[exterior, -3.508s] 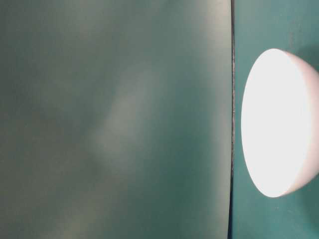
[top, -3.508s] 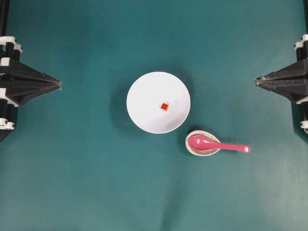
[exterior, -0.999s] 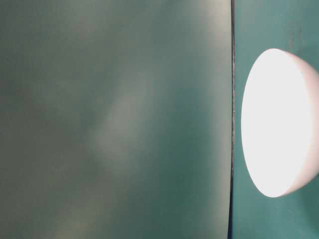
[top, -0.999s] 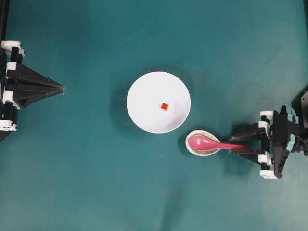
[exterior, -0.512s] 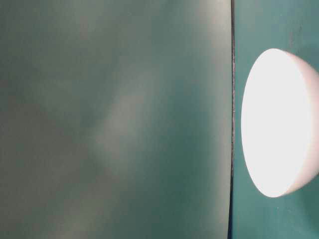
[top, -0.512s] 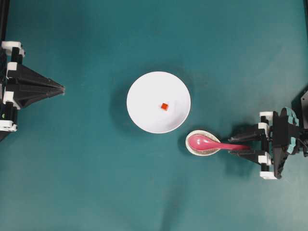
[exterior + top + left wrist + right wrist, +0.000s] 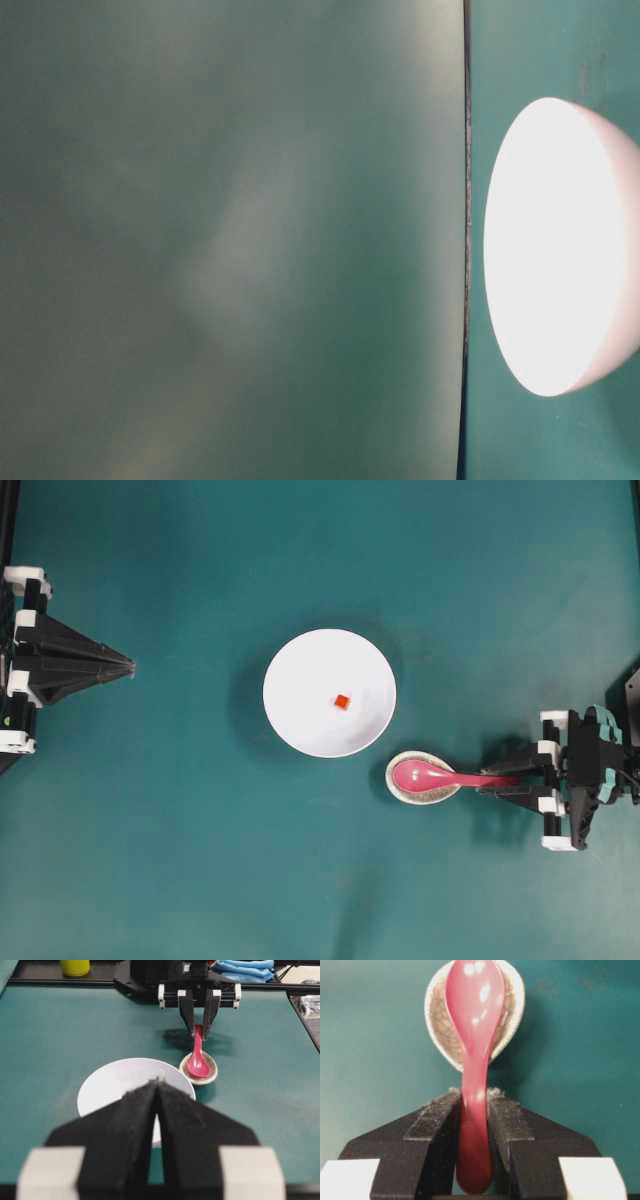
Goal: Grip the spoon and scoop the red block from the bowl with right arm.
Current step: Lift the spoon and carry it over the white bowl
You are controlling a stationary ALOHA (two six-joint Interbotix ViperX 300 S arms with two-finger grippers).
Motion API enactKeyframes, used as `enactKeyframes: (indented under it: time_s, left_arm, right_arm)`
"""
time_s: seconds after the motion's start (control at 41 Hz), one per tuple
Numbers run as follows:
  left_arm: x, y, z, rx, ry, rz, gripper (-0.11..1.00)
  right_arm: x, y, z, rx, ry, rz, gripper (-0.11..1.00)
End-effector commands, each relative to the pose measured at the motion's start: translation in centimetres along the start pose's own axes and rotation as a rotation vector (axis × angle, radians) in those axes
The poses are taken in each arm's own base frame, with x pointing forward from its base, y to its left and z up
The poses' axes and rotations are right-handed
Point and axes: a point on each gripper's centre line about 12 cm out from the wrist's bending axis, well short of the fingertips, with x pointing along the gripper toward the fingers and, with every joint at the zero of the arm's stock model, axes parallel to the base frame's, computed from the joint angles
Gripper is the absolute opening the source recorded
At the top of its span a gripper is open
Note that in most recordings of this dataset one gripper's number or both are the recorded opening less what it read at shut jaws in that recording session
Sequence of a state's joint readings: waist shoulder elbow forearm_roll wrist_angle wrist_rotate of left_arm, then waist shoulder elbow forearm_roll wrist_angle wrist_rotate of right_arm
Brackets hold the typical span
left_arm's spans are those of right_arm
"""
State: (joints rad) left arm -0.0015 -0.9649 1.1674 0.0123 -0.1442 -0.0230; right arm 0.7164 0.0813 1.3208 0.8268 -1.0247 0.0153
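While the red block [image 7: 342,701] sits untouched near the middle of the bowl [image 7: 300,720], the right gripper [image 7: 475,1105] has its pads on either side of the spoon [image 7: 474,1060] handle, and the wrist view shows them pressed against it, so I read it as grasping the spoon. The spoon's scoop rests in a small speckled dish [image 7: 400,790] at the bowl's 5 o'clock, just outside the rim, with the handle pointing toward 3 o'clock. The left gripper [image 7: 157,1092] hangs clenched and empty well off at the bowl's 9 o'clock.

Judging by this, the gripping step is about finished and the scooping has not begun. The next move seems to call for lifting the spoon clear of the dish without tipping it, carrying it toward 11 o'clock over the bowl's rim, then lowering the scoop beside the block and sliding under it. The glossy handle may slip or roll in the pads, and so small a cube could skid ahead of the scoop.
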Motion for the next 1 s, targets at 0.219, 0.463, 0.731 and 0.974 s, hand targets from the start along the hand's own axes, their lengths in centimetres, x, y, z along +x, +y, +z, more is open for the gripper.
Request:
enactKeyframes:
  time_s: [0.219,0.463,0.731,0.974]
  left_arm:
    - [0.3,0.0,0.6,0.001,-0.003,0.001,0.00]
    - [0.2,0.0,0.8,0.003,-0.008,0.001,0.00]
    - [0.1,0.0,1.0,0.001,-0.017,0.001,0.00]
    - [0.1,0.0,1.1,0.001,-0.020,0.001,0.00]
  right_arm:
    - [0.0,0.5,0.8,0.016,-0.035,0.016,0.24]
    - [-0.5,0.9,5.1,0.083,-0.173,0.038,0.24]
    - [-0.7,0.1,12.0,0.113,-0.240,0.026,0.24]
    - [-0.3,-1.4,19.0,0.115,-0.167,0.059,0.24]
